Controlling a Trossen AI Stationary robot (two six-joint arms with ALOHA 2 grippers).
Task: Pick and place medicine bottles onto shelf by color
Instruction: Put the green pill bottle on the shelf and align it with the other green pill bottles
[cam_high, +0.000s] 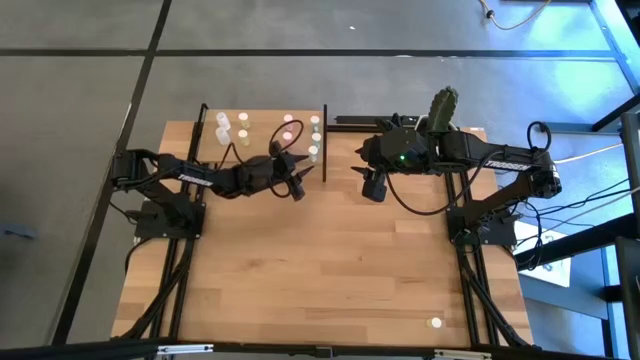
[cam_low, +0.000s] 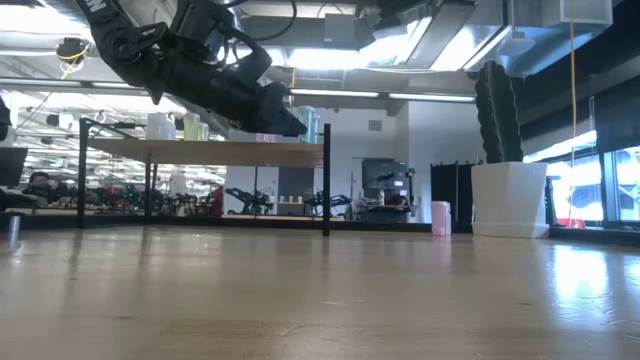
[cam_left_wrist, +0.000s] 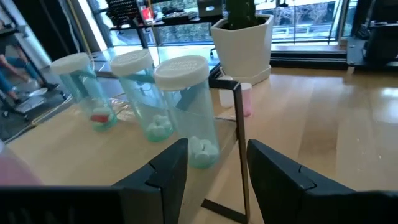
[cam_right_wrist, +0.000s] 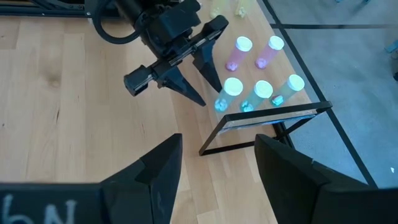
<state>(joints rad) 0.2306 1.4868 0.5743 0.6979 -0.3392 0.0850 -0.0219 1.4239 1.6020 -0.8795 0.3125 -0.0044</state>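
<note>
High view: left gripper is seen beside the shelf, bottles behind it. Left wrist view: fingers are parted, empty; green bottle stands just ahead. Right wrist view: right gripper is spread, empty.

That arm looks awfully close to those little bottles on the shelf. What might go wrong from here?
The left gripper hangs open right beside the green bottles at the shelf edge; a sideways nudge might topple one into its neighbours. Its fingers also point towards the black corner post and may snag it. One pink bottle stands by the cactus pot, easily overlooked.
</note>
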